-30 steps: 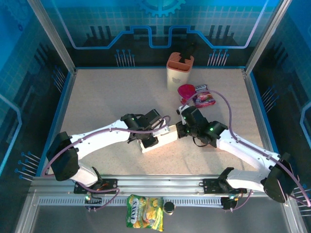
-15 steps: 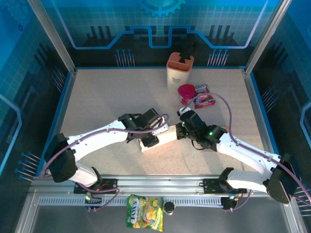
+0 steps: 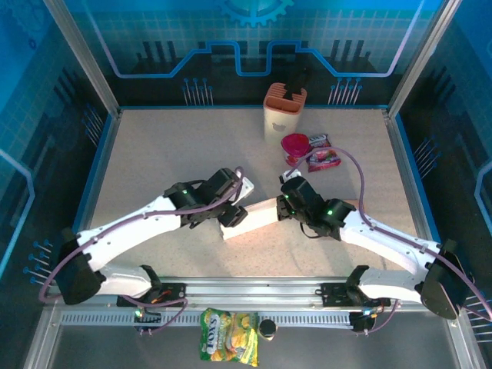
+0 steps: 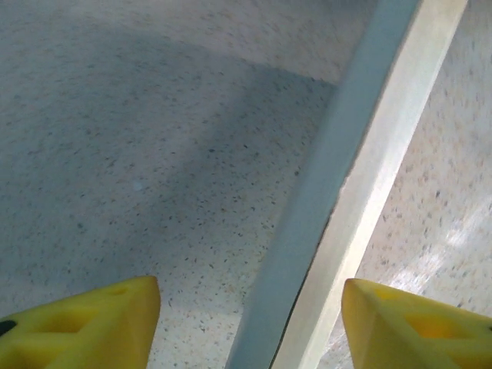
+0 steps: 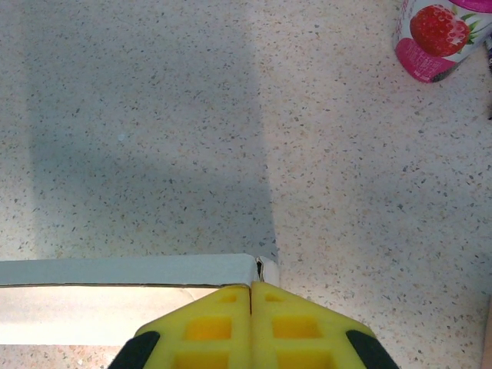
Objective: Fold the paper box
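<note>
Paper box (image 3: pixel 254 217) — lies mid-counter (image 3: pixel 154 154), long axis left–right between the arms. Right hand (image 5: pixel 251 307) — closed, apparently pinching the box's right end. Left hand (image 4: pixel 247 323) — open, astride the long wall, nearer the unheld left end.

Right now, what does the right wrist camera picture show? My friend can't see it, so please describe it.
The right end effector, its two yellow fingers pressed shut, pinches the corner of a white paper box at the bottom of the picture. Beyond it lies a speckled table, with a white-and-pink strawberry cup in the top right corner.
</note>
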Robot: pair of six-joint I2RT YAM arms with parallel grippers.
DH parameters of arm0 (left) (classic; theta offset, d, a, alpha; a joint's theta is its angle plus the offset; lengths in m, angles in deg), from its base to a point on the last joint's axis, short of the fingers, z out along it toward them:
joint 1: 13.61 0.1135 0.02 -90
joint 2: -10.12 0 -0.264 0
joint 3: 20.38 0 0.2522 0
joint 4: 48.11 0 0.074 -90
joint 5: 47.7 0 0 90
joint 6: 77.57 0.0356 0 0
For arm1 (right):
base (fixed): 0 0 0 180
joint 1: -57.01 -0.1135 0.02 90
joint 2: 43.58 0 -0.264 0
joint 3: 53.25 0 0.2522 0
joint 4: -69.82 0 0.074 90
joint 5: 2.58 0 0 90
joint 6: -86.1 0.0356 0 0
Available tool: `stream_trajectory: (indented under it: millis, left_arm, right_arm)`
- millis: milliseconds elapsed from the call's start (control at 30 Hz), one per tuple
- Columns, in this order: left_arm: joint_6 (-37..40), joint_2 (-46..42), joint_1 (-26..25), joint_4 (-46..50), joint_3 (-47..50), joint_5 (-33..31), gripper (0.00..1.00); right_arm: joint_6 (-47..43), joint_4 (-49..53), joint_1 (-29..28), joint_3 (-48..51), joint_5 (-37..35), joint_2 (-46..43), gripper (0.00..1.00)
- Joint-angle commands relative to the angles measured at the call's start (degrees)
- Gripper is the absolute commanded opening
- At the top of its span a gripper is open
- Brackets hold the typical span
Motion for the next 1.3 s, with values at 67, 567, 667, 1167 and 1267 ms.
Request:
stream_trajectory:
  millis: [67,567,667,1167,1267]
  left_arm:
    - [-23.9,-8.1,0.4,10.7,0.5,-4.5,0.53]
    - [-35.9,-13.1,-0.5,14.8,7.1,-4.1,0.37]
    - [-34.8,-12.1,-0.5,12.3,7.1,-3.9,0.36]
    - [-32.9,-7.0,0.3,7.7,5.7,-4.5,0.22]
    - [-32.9,-6.9,0.4,7.6,5.7,-5.1,0.19]
  right_arm:
    - [1.7,2.2,-1.4,-0.7,-1.1,1.3,0.00]
    - [2.6,4.0,-2.2,-3.1,-1.2,2.0,0.00]
    - [2.6,4.3,-2.2,-3.2,-1.2,1.8,0.00]
    - [2.6,4.5,-2.2,-2.9,-1.0,1.4,0.00]
    - [2.5,4.5,-2.2,-3.0,-1.1,1.3,0.00]
